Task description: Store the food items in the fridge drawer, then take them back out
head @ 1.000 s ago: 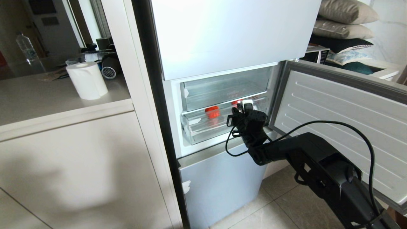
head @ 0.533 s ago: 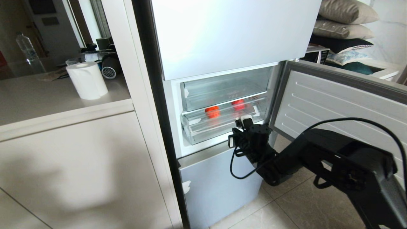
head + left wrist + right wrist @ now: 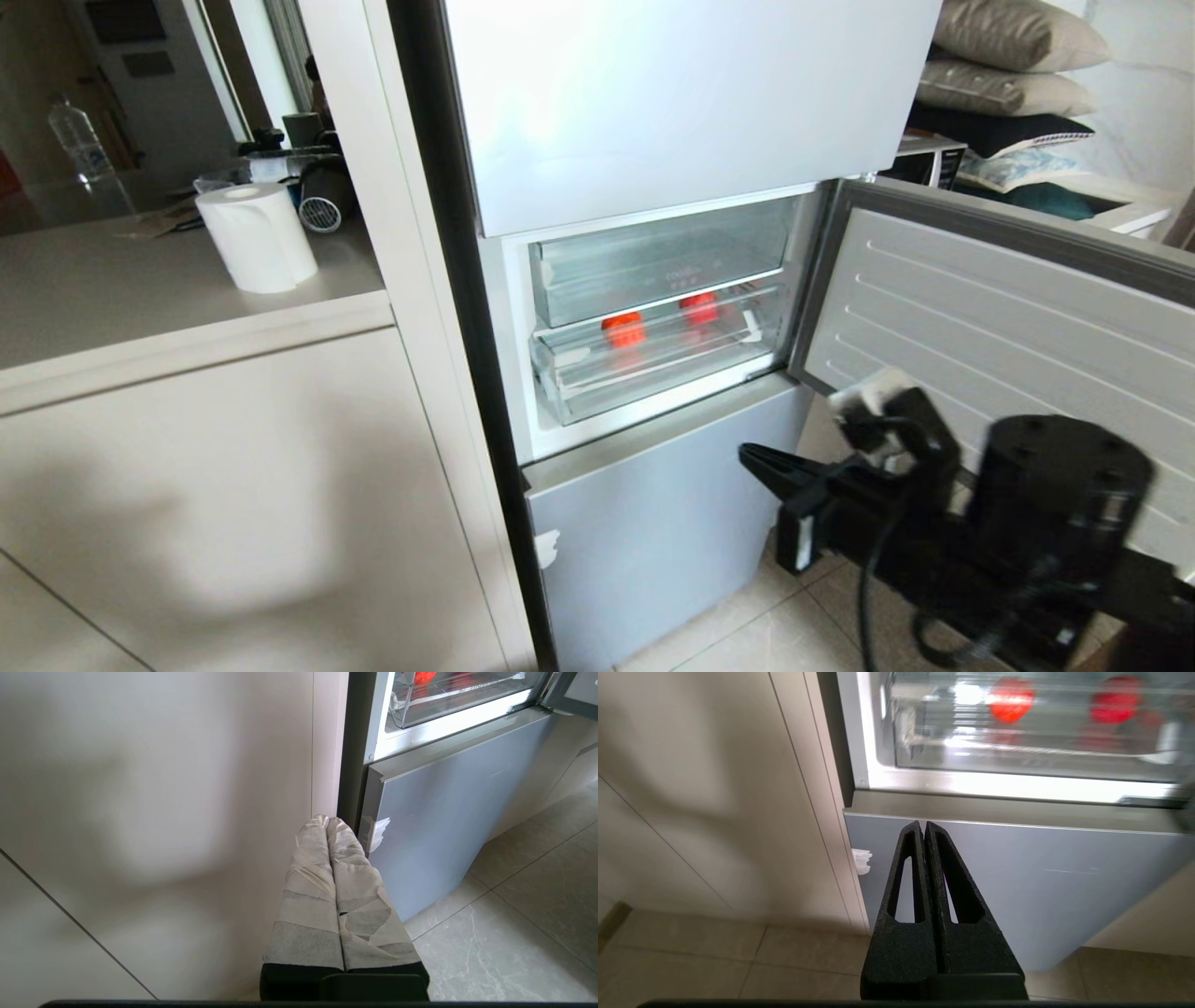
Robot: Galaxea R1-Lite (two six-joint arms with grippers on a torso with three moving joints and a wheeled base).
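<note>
Head view: my right gripper [image 3: 761,459] sits low at right of frame, in front of the lower freezer panel [image 3: 653,504], fingers pressed together and holding nothing. The fridge door [image 3: 1008,345] stands open at right. In the centre, the fridge drawer [image 3: 653,359] shows two red items [image 3: 624,329] through its clear front wall; I judge they are resting inside it, though the plastic blurs them and I cannot say whether both are fruit.

Left wrist view: left gripper [image 3: 329,823], tape-wrapped fingers closed on each other, empty, pointing at the seam between the cabinet side [image 3: 163,812] and the freezer panel. The drawer corner shows at upper right of frame.

Right wrist view: black fingers [image 3: 908,877] shut, tips level with the top edge of the freezer panel; the drawer and both red items lie across the top of the frame, well apart from the tips.

Judgement: storing looks done; closing the fridge door looks next, before retrieval. I should open the jaws before re-entering, pull the drawer out, and take the nearer red item from above, not through the plastic.
</note>
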